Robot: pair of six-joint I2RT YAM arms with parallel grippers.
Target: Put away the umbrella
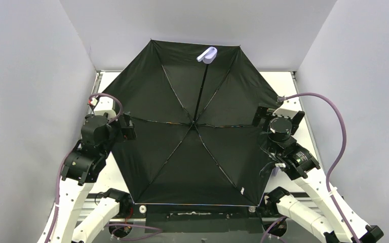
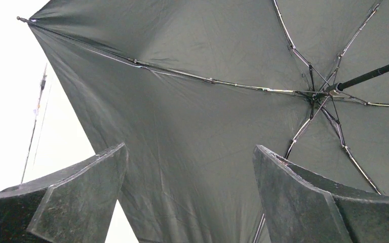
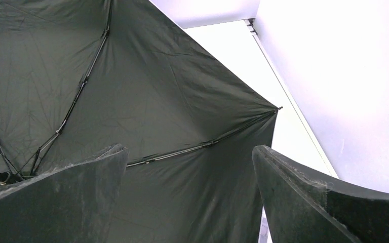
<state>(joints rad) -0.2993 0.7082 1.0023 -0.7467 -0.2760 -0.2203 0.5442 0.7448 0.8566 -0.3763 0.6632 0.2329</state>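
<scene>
Nearest, the two arm bases sit at the table's near edge, and the front rim of the umbrella (image 1: 182, 152) lies between them. The umbrella is fully open and covers most of the white table (image 1: 283, 83), with its black inside turned up toward the overhead camera.

The left gripper (image 2: 190, 152) is at the canopy's left edge. Its fingers (image 2: 81, 197) are spread wide with nothing between them, and they point at the black fabric. The right gripper (image 3: 190, 152) is at the canopy's right edge. It is spread just as wide and also holds nothing, with its fingers (image 3: 304, 202) facing the fabric near a rib tip (image 3: 278, 108). Whether either gripper touches the cloth cannot be told. A purple hose (image 1: 334, 126) loops off the right arm.

Further in, thin metal ribs (image 2: 212, 81) run from the rim to the hub at the canopy's middle. The black shaft (image 1: 200, 93) rises from the hub and slants toward the back. At its far end is the lavender handle (image 1: 207, 54), seen just inside the far rim of the canopy and against the black fabric.
</scene>
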